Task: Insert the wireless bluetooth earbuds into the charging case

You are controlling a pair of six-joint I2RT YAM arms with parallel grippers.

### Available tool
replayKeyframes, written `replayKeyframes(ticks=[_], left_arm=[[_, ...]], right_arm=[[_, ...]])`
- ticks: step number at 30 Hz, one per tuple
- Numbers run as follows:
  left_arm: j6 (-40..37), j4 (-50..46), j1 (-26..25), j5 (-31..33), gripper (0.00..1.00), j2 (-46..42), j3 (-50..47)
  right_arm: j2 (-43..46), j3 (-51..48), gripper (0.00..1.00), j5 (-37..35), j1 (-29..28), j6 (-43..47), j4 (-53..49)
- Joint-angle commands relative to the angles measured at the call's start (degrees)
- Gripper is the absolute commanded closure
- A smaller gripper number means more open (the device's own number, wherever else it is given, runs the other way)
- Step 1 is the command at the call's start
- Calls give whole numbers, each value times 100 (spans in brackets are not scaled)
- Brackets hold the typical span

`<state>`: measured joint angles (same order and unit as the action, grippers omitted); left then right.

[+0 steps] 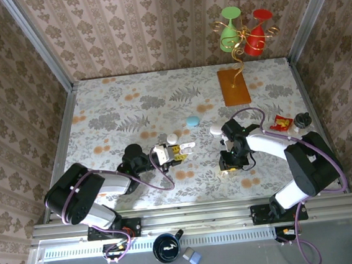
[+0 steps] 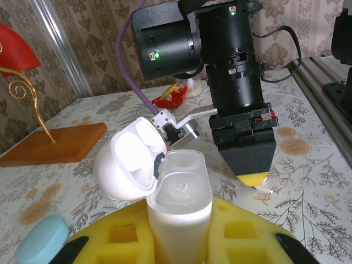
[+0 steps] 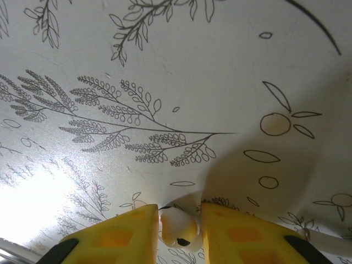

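Floral-patterned table (image 1: 129,99): both arms are working over its near centre. Left gripper (image 1: 176,150): closed firmly on the body of the charging case (image 2: 179,206), which stands up out of the yellow fingers with its lid (image 2: 129,162) hinged open and its mouth clear. Right gripper (image 1: 227,167): pointed down at the table, well apart from the case and on the robot's right of it. Its fingers stand narrow, one close on each side of a white earbud (image 3: 177,225) lying on the tabletop. Whether the fingers already pinch it cannot be told, as a thin gap seems to remain on one side. Governing relation: the earbud lies directly between the right fingers, so no sideways correction appears needed. Once the earbud is gripped, the case lies to the robot's left and nearer the left arm, which already presents it. The earbud's long axis cannot be read in the right wrist view; a rounded white body with one dark spot is all that shows. Judgement: the earbud's orientation should be confirmed before seating it in the case.
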<state>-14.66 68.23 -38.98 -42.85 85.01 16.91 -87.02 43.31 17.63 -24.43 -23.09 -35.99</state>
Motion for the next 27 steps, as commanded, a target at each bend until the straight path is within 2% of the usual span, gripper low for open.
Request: replayKeyframes(ticks=[1,5,14,27], left_arm=[[15,81,-31,-183,100,-2,119],[24,120,-33,-190,100,16,137],[124,-51,-31,-34,100,-92,128],[-94,-2162,-33,506,100,-875,486]], right_arm=[[102,-120,72,103,-27,-11,-110],[93,-129,77,59,-27,-41,-58],[560,-87,79,-306,-27,-46,100],[2484,131,80,-1312,-309,192,976]])
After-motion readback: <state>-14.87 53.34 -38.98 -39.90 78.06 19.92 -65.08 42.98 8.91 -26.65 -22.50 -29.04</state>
